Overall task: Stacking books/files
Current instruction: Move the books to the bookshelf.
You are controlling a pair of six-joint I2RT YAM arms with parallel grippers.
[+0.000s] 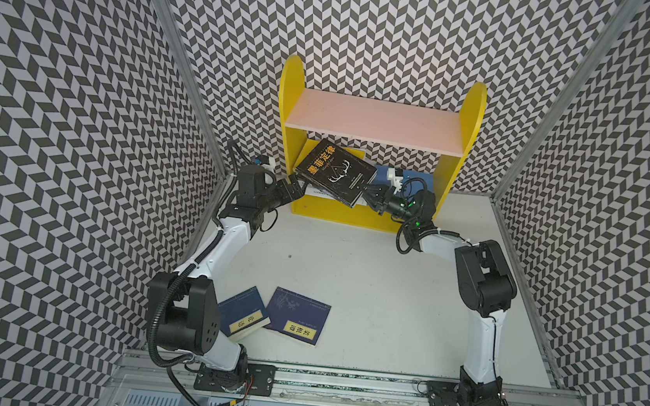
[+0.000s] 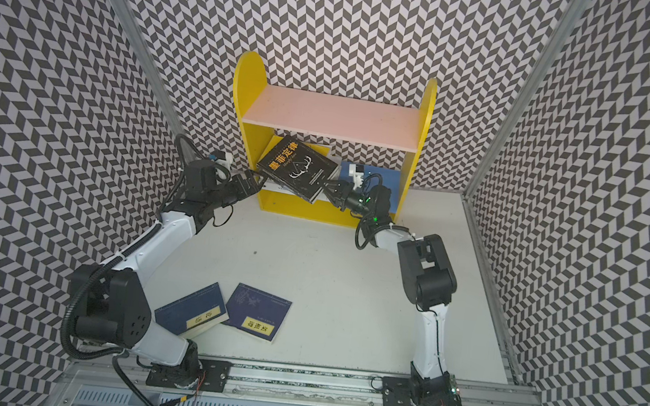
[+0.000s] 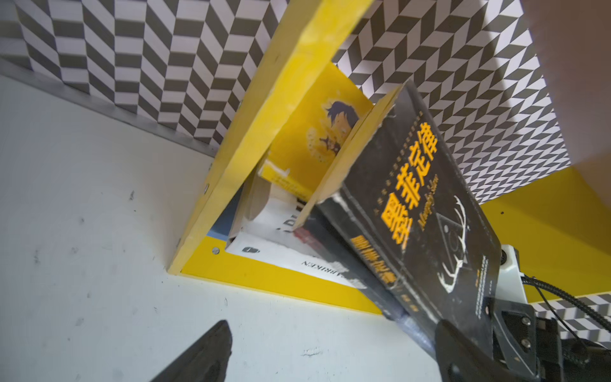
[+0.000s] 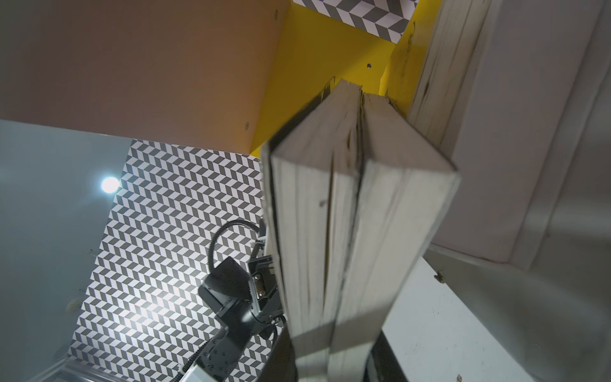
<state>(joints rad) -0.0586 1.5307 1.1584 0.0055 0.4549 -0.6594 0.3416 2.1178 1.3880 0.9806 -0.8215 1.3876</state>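
A black book [image 1: 334, 170] [image 2: 298, 167] with orange lettering hangs tilted in the mouth of the yellow bookshelf's lower bay. My right gripper [image 1: 371, 194] [image 2: 332, 190] [image 4: 334, 363] is shut on its right edge; its page block [image 4: 347, 215] fills the right wrist view. My left gripper [image 1: 296, 188] [image 2: 254, 181] [image 3: 334, 350] is open just left of the book's corner, with nothing held between its fingers [image 3: 205, 357]. Behind the black book [image 3: 429, 215] a yellow cartoon book [image 3: 317, 139] and a white book [image 3: 287, 258] lie flat. Two navy books [image 1: 241, 318] [image 1: 295, 321] lie near the table's front.
The yellow bookshelf [image 1: 290, 99] [image 2: 244, 94] stands at the back of the table with a pink upper shelf [image 1: 375, 123]. A blue panel or book [image 1: 419, 180] shows at the lower bay's right. Patterned walls close in on both sides.
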